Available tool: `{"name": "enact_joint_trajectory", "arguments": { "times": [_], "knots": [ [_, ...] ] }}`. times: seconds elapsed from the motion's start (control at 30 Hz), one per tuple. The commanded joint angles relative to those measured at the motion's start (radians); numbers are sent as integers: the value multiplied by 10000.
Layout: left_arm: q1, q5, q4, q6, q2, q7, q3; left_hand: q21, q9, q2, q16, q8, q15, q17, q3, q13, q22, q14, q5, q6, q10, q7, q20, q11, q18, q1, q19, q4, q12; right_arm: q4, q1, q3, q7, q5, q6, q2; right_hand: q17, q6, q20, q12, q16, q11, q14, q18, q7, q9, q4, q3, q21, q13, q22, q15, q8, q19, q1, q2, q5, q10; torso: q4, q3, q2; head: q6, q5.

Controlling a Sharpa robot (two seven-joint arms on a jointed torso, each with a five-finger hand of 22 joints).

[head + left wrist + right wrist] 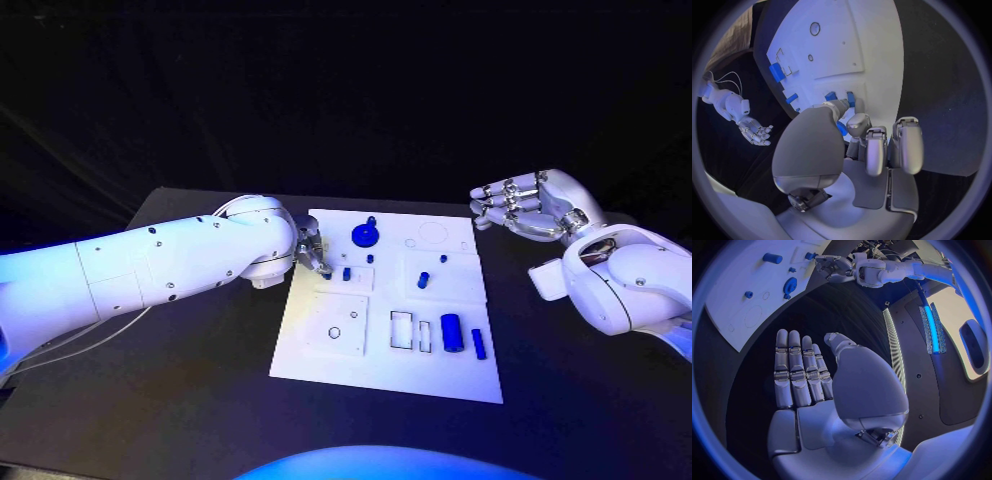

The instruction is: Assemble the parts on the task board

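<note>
The white task board lies mid-table. On it are a round blue part, a small peg, a short blue part, a blue cylinder and a thin blue bar. My left hand sits at the board's left edge. In the left wrist view its thumb and a finger pinch a small blue part, mostly hidden. My right hand hangs above the table right of the board, fingers straight, holding nothing. Its palm is bare in the right wrist view.
Empty rectangular slots and a small oval hole mark the board's near half. A large faint circle marks its far right corner. Black table surrounds the board, and my left forearm lies across its left side.
</note>
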Motion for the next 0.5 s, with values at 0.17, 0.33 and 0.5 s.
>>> {"name": "enact_joint_trajectory", "arguments": {
  "times": [0.17,0.33,0.5],
  "knots": [
    [-35,-124,74,465,-10,-187,-20,43,-7,-44,32,36,-67,2635,1419,49,811,1020,69,292,87,-199,-1,-28,-107,69,46,-1345,67,13,-12,1,117,-28,79,0,-8,-25,64,-58,-47,73,-88,32,27,-9,-26,32,-52,-11,-8,6,-63,8,-112,14,32,-7,0,-4,4,-19,2],
    [-35,-133,89,466,-22,-213,-19,49,-4,-55,32,41,-69,2635,1450,69,821,1020,69,302,103,-202,-2,-31,-109,51,52,-1350,83,13,-15,1,120,-28,78,1,-8,-25,64,-58,-47,73,-88,32,27,-9,-26,32,-52,-11,-8,6,-63,8,-112,14,32,-7,-4,3,3,-30,9],
    [-35,-124,93,454,7,-209,-18,61,4,-74,32,52,-72,2635,1506,122,843,1020,66,321,140,-210,-5,-36,-114,0,65,-1349,124,14,-16,1,120,-26,78,1,-8,-25,64,-58,-47,73,-88,32,27,-9,-26,32,-52,-11,-8,6,-63,8,-112,14,32,-7,2,1,5,-33,9]
  ]
}}
